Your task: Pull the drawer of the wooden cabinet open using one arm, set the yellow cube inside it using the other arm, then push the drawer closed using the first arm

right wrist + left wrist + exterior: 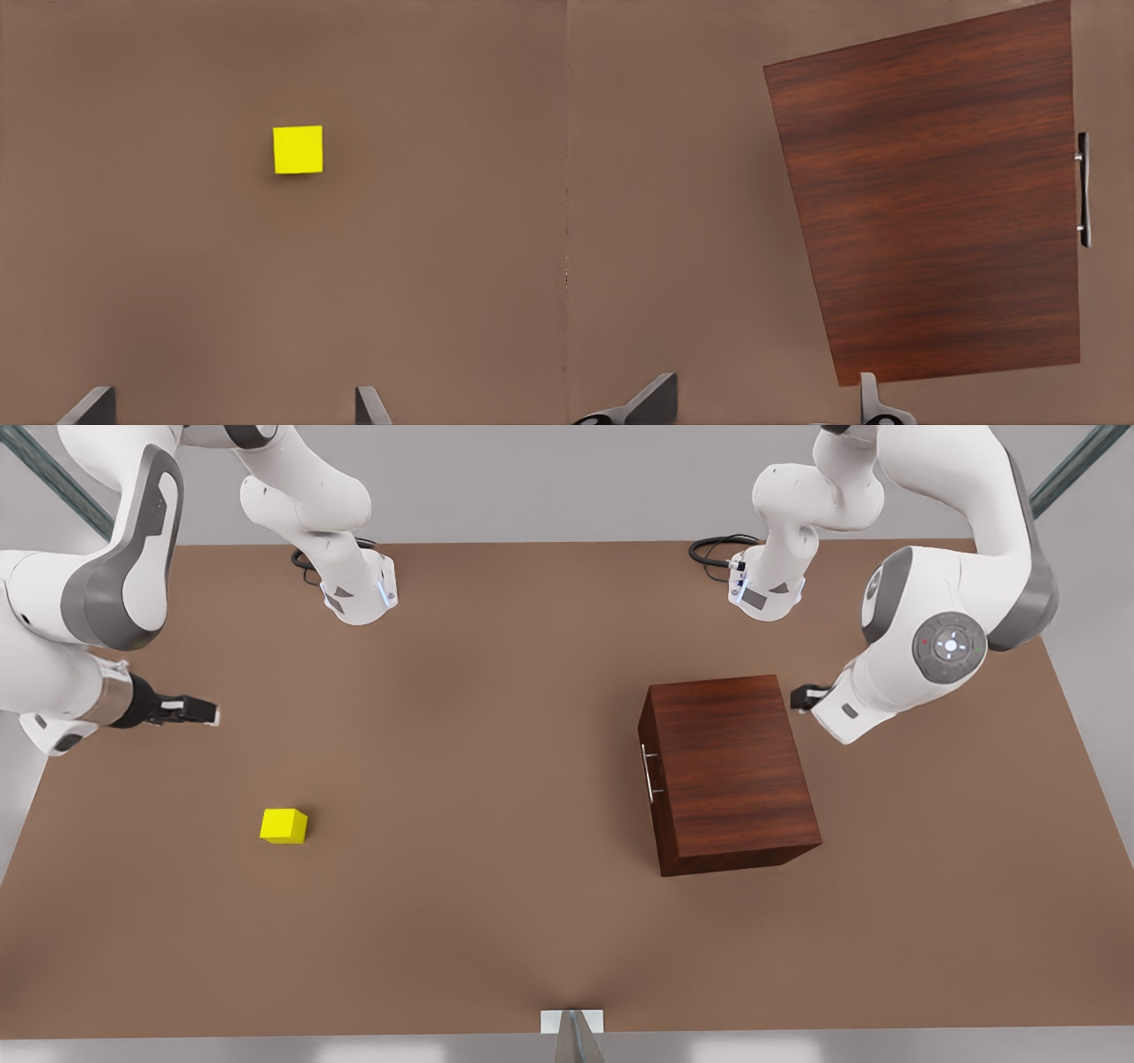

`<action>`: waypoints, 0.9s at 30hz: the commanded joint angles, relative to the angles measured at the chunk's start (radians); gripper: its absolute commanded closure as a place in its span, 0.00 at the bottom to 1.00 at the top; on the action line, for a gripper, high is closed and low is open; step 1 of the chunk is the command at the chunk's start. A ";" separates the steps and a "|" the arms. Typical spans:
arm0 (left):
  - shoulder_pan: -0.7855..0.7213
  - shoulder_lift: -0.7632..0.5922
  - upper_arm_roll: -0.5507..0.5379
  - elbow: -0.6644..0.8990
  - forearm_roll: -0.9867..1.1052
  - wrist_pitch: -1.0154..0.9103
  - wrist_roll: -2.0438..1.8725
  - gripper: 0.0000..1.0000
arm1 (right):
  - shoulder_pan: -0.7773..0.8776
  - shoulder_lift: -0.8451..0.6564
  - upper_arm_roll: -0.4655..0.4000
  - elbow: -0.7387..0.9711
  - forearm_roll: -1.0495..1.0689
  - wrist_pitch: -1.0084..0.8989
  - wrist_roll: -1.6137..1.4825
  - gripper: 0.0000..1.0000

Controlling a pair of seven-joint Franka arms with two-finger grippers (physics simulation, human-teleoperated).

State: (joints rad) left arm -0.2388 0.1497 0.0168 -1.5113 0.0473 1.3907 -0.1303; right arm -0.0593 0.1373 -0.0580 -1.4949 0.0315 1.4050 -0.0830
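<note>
The wooden cabinet (731, 771) (939, 204) stands on the table at the front view's right. Its drawer is shut, with the silver handle (649, 772) (1083, 189) on the face that looks toward the front view's left. My left gripper (808, 698) (766, 407) hovers open just behind the cabinet's far right corner, partly hidden by its own arm. The yellow cube (283, 825) (298, 150) lies on the table at the front view's left. Above the table, behind the cube and to its left, my right gripper (199, 711) (232, 407) is open and holds nothing.
Both arm bases (359, 593) (766, 589) stand at the table's back edge with black cables beside them. A small white bracket (572, 1023) sits at the middle of the front edge. Bare brown tabletop (478, 779) lies between cube and cabinet.
</note>
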 commanded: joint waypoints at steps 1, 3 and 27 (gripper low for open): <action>0.001 -0.001 0.000 0.000 0.008 0.057 -0.061 0.00 | -0.001 -0.001 0.000 0.001 -0.002 0.077 -0.046 0.00; -0.132 0.057 -0.001 0.010 0.045 0.064 -0.181 0.00 | -0.001 -0.001 0.000 0.001 -0.001 0.077 -0.046 0.00; -0.467 0.634 0.000 0.404 0.158 0.222 -1.186 0.02 | -0.004 0.002 0.001 -0.004 0.001 0.058 -0.060 0.00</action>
State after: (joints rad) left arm -0.7076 0.7822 0.0164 -1.1027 0.1906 1.6171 -0.8753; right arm -0.0626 0.1406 -0.0565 -1.4995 0.0317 1.4666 -0.1247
